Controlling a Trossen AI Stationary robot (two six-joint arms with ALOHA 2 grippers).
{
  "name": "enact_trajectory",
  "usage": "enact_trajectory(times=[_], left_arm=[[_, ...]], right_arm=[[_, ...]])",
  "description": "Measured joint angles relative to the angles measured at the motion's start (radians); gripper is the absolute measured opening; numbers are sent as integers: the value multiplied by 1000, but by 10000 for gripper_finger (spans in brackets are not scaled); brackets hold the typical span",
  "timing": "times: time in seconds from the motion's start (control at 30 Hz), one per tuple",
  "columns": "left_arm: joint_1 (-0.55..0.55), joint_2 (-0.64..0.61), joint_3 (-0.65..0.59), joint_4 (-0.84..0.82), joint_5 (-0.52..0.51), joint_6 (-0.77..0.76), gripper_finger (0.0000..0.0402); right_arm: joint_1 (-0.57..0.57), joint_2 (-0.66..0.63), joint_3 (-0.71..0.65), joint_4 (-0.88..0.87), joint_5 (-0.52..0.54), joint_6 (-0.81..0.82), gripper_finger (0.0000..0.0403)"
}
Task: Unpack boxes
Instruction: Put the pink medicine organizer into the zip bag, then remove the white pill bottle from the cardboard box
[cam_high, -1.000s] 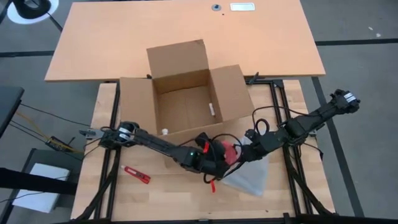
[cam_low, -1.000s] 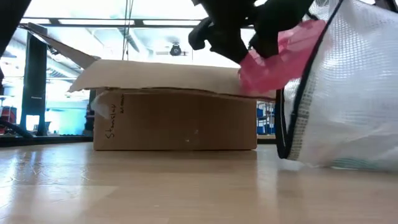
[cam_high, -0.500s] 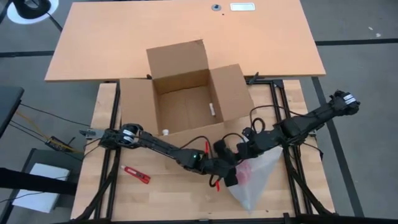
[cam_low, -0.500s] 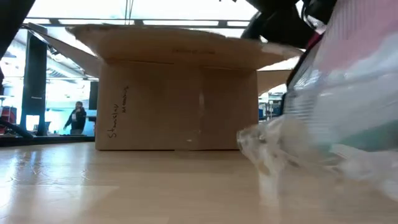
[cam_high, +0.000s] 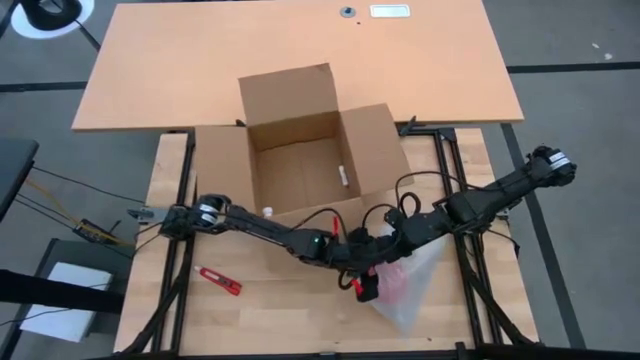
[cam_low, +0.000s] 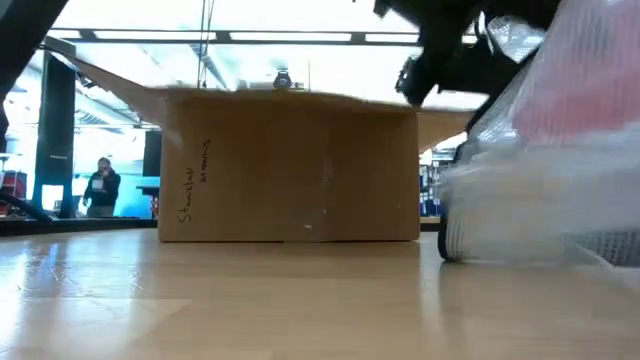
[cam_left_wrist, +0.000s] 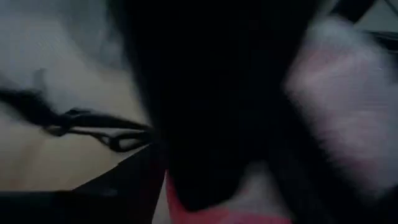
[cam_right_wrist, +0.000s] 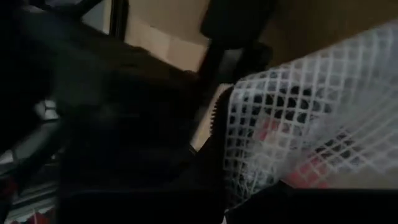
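My left gripper (cam_high: 372, 285) at the bag (cam_high: 405, 290) mouth, opening untellable, right gripper (cam_high: 383, 243) pinching bag, box (cam_high: 298, 150) open, flaps splayed

I'm working in a robotics lab: a wooden table (cam_high: 200, 310) on a black metal frame (cam_high: 455, 190), grey floor, cables (cam_high: 60, 190), and an open hall with a person (cam_low: 100, 185) behind.

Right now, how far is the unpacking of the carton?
Done: the carton stands open, flaps spread. In hand: both pincers meet at the clear mesh bag in front of it; the right pincer is shut at the bag's mouth, the left pincer is beside a pink item showing through the bag. Left: a small white thing remains in the carton.
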Motion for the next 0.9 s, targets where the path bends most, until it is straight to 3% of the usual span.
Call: enact_trajectory(times=[0.13, 0.37, 0.5, 0.67, 0.83, 0.9], left_arm=[[-13, -35, 58, -125, -15, 3, 290], [-39, -68, 129, -368, -263, 26, 283], [-43, -68, 202, -490, -270, 40, 282], [-37, -68, 334, -584, -248, 177, 282], [25, -65, 488, -757, -227, 263, 282], [64, -95, 486, -761, -222, 264, 282]], right_arm=[[7, 0, 0, 0, -11, -32, 2], [35, -1, 0, -4, -12, -60, 2], [41, -1, 0, -7, -17, -87, 2], [40, -1, 0, -6, -15, -117, 2], [40, -1, 0, -6, -15, -161, 1], [36, -1, 0, -7, -14, -166, 2]])
